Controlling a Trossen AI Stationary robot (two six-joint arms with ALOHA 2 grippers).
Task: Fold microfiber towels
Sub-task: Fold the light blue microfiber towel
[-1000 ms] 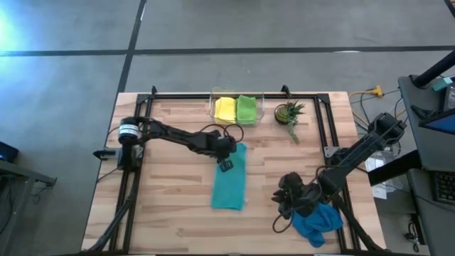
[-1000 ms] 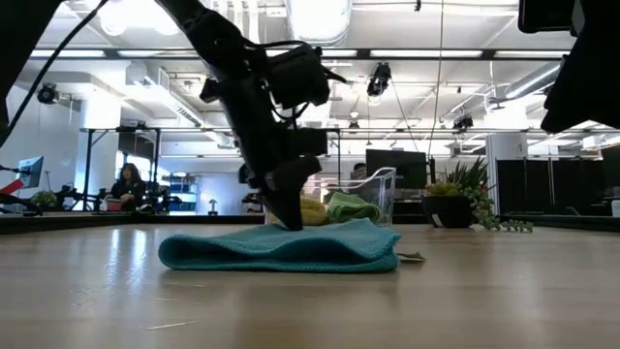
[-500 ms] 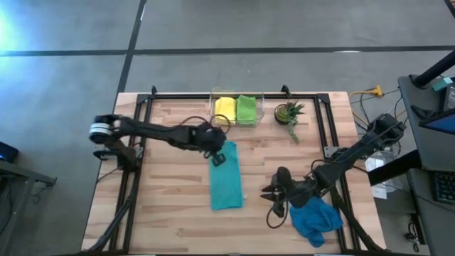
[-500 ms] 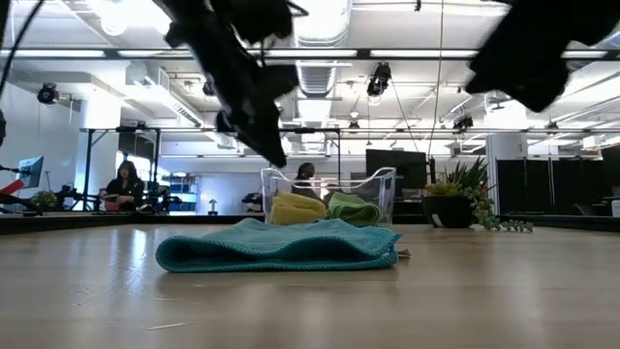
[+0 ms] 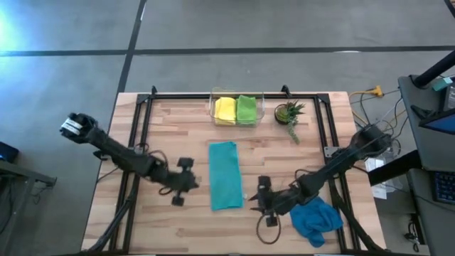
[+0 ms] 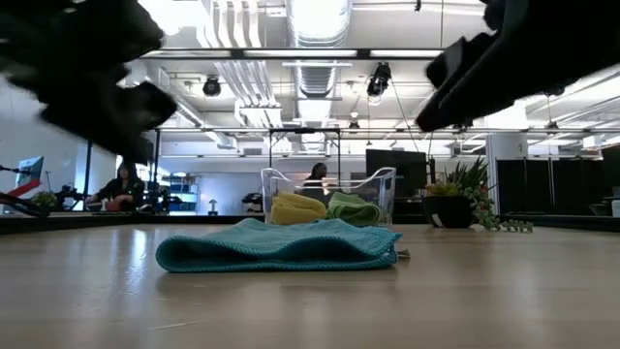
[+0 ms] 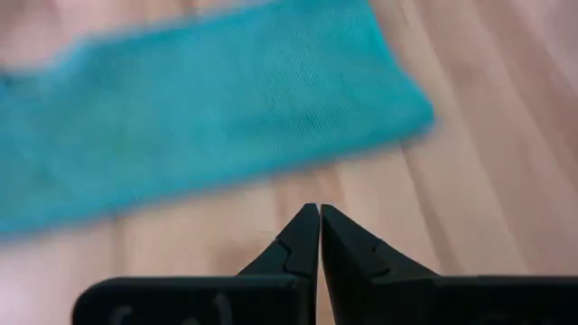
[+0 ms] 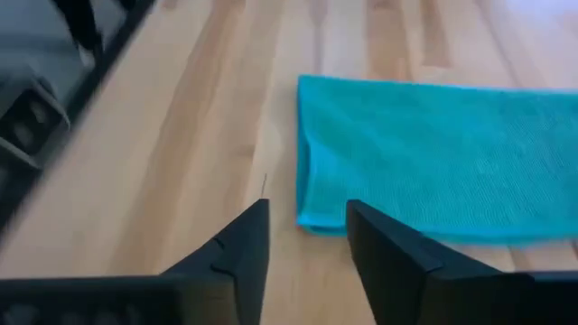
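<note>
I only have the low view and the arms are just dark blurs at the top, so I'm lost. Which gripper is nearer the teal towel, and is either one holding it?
Observer: Neither holds it. From above, the teal towel lies alone as a long folded strip, with the right gripper just beside one long edge.
Operator: And the left one?
Observer: The left gripper is off the other long edge, farther away, fingers shut on nothing.
Operator: Is the right one open?
Observer: Yes, its wrist view shows a gap between its fingers, pointing at a corner of the towel.
Operator: Any towel I can't see?
Observer: A blue towel sits crumpled beside the right arm.
</note>
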